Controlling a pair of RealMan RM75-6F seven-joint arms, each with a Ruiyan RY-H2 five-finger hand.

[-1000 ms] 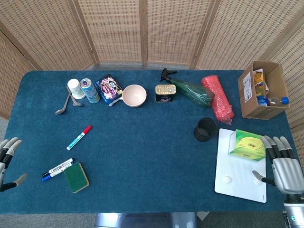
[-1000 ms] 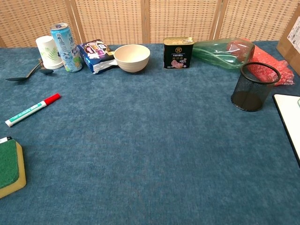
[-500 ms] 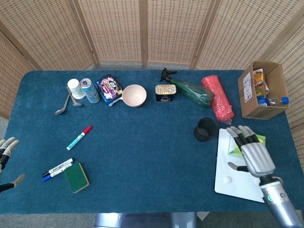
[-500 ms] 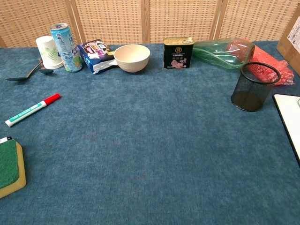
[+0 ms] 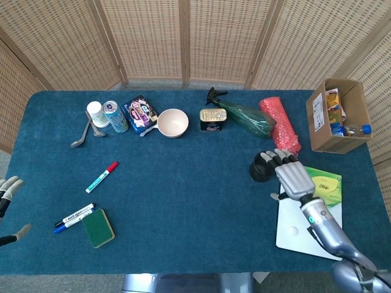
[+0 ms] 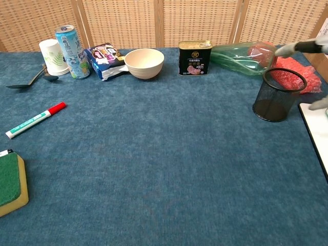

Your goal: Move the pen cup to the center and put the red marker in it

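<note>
While the right hand (image 5: 292,175) hangs over the black mesh pen cup (image 5: 263,167), its fingers (image 5: 276,160) are spread and slightly bent, tips above the cup's mouth in the head view; it grasps nothing. From the chest view only 1 fingertip (image 6: 285,49) above the rim and the thumb tip (image 6: 319,104) just right of the cup show, both apart from the mesh (image 6: 277,95). Whether any finger touches the rim cannot be told.

Pen cup: upright, mouth up, on the blue felt tabletop (image 5: 189,183), right of centre, just left of the white board (image 5: 294,226) and near the red bubble-wrap roll (image 5: 280,124).

Red-capped white marker with green print (image 5: 101,177): lies flat on the left part of the table, well apart from the cup. Long axis diagonal; red cap points up-right toward the far side, white tail down-left toward the near edge. Chest view agrees: cap end (image 6: 57,107) further from camera, body (image 6: 28,123) nearer.

Left hand (image 5: 7,204): at the left frame edge, off the table's near-left corner, fingers apart, holding nothing visible.

Other items: 2 markers, 1 black-capped and 1 blue-capped (image 5: 73,218), lie side by side touching the green-and-yellow sponge (image 5: 98,227). Green box (image 5: 324,186) sits on the white board beside the right wrist.
</note>
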